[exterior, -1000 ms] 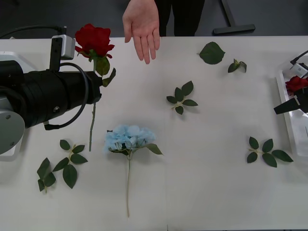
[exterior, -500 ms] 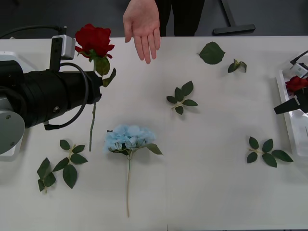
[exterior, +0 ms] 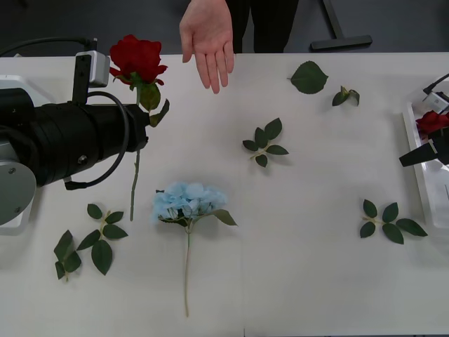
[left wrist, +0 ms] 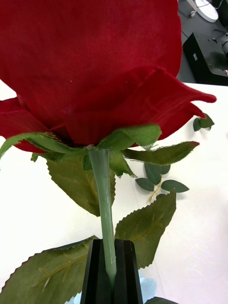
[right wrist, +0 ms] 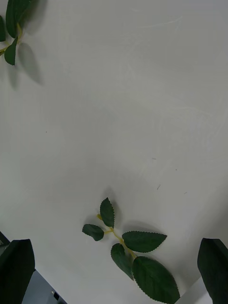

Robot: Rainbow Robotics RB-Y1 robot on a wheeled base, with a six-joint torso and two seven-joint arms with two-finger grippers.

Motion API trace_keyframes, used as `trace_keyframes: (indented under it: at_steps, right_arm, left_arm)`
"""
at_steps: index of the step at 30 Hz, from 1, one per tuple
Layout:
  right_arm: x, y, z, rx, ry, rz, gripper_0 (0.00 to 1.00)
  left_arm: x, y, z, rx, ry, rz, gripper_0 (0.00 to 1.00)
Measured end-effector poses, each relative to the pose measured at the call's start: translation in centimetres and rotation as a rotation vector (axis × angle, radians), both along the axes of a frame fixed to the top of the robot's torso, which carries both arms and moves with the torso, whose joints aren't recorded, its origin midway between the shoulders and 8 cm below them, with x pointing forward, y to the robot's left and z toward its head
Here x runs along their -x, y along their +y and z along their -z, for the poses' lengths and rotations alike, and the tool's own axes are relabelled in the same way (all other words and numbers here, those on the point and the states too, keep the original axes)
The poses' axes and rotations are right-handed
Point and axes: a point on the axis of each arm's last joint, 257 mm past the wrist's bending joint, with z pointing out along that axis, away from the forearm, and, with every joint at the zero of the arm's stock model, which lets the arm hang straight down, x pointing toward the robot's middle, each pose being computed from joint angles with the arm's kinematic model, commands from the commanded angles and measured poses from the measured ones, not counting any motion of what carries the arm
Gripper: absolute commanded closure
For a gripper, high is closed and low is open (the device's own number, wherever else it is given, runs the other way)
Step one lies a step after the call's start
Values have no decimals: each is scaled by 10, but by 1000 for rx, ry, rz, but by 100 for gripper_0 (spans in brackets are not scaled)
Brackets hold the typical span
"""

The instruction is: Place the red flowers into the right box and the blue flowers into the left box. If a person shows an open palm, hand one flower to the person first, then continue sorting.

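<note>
Holding the red rose (exterior: 137, 60) by its stem, left gripper (left wrist: 110, 266) has its jaws clamped narrow just under the lower leaves, bloom beyond the jaws toward the far edge, rest of the stem reaching back toward the near edge above the tabletop (exterior: 302, 239). Long axis is nearer level, bloom end pointing toward the far edge. Person's open palm (exterior: 208, 38) sits beyond and to the right of the jaws, near the bloom but not touching, fingers pointing back at the robot. Left arm is clearly the nearer one, so the handover looks like a short reach forward-right. Right gripper (right wrist: 114, 266) hangs wide open, well apart, beside the smooth white tray (exterior: 414, 151) with a rose (exterior: 431, 122) in it. Blue hydrangea (exterior: 188, 201) lies flat, stem toward the robot.
</note>
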Motion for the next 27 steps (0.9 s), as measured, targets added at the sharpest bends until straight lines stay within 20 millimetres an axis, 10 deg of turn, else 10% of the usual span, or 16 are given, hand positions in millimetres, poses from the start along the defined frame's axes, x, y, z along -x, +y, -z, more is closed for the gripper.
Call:
trace_keyframes:
  at_steps: [27]
  right_arm:
    - [-1, 0, 0, 1, -3, 2, 0]
  left_arm:
    - [0, 0, 0, 0, 0, 0, 100]
